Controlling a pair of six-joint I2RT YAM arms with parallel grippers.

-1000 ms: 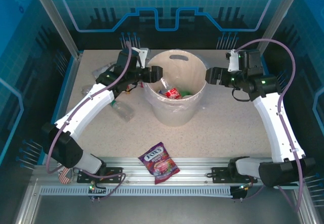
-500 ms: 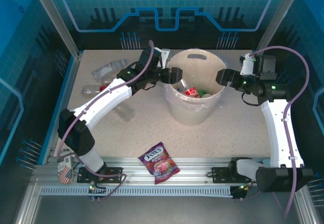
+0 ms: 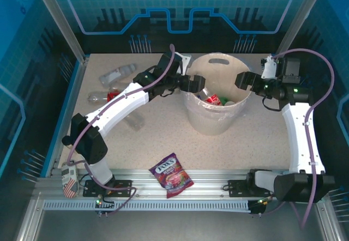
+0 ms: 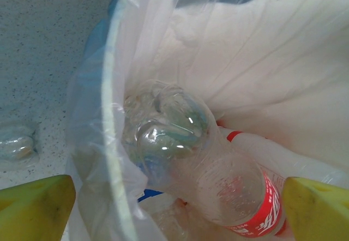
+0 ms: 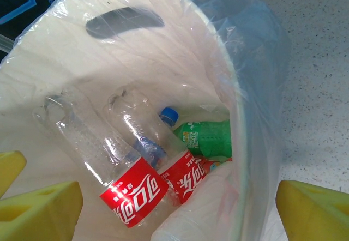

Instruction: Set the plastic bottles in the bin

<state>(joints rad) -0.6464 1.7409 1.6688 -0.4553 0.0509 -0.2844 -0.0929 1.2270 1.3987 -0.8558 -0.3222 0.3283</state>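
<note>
Here, the left gripper (image 3: 194,83) is held over the left rim of the bin (image 3: 210,122), with its jaws spread wide and nothing clamped between them. In the left wrist view its yellow fingertips (image 4: 34,203) are seen at the two lower corners. Just below and ahead of them a red-labelled clear bottle (image 4: 232,189) is found inside the liner (image 4: 112,104), its base turned up toward the camera. Outside the rim, to the left of that gripper, a crushed clear bottle (image 4: 16,145) is seen lying on the table (image 4: 49,50).

The right gripper (image 3: 243,81) is placed at the opposite rim, facing the left one across the bin, and its jaws are likewise set wide and empty. Below it, in the right wrist view, two red-labelled bottles (image 5: 133,191) are seen lying side by side in the bin. A green bottle (image 5: 210,137) is seen beyond them against the wall, and a blue cap (image 5: 169,113) beside it.

From above, three more bottles are seen lying on the table, well away from the left gripper on its outer side: a plain clear bottle (image 3: 117,73), a bottle with a red label (image 3: 98,96), and a third clear bottle (image 3: 133,119) partly covered by the left arm (image 3: 114,107). A purple-red candy bag (image 3: 172,174) is seen near the arm bases, well apart from both grippers.
</note>
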